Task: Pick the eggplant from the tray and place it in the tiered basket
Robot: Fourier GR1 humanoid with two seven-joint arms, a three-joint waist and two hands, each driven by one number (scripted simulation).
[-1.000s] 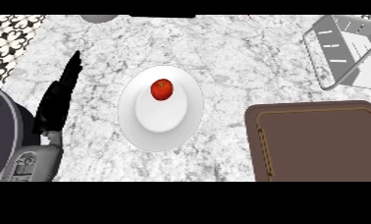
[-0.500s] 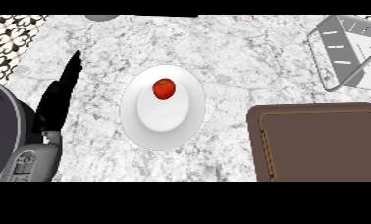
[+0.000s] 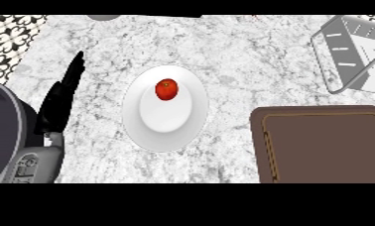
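No eggplant shows in the head view. A small round red fruit (image 3: 167, 89) lies on a white plate (image 3: 164, 133) in the middle of the marble counter. The brown tray (image 3: 319, 145) at the lower right shows nothing on the part in view. A grey wire tiered basket (image 3: 345, 54) stands at the upper right, cut by the edge. My left hand (image 3: 60, 98) rests at the left, fingers straight and pointing up, apart from the plate and holding nothing. My right hand is out of view.
A dark rounded shape (image 3: 13, 126) fills the left edge beside my grey left forearm (image 3: 36, 163). A grey round object (image 3: 104, 17) peeks in at the top edge. Bare marble lies between plate, tray and basket.
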